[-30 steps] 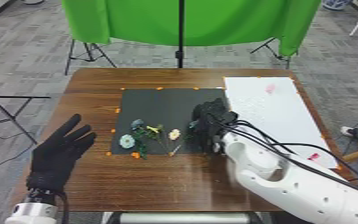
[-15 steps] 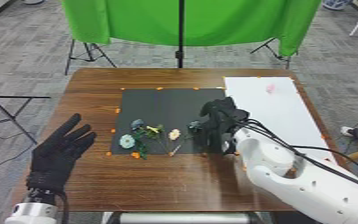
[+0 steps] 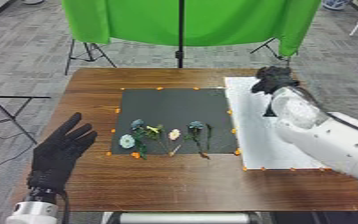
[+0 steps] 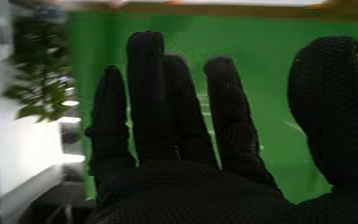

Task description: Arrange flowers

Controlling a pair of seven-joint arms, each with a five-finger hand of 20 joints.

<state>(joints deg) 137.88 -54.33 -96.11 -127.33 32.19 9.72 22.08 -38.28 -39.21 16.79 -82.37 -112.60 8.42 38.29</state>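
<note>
Brown table below, flowers lay in a loose row on the dark mat.
Right hand, fingers straight, held nothing near the far end of the white sheet; left hand, spread and empty, was beside the mat.

Backdrop: green cloth, hung beyond the far edge of the brown wooden table, folds visible. A thin black pole stands upright before it. Noted below the cloth, one to each side: black stand legs. A further black stand is found left of the table, on grey carpet. Far right corner: blue-and-white pot. Leafy plant observed beside the cloth in the right wrist view.
</note>
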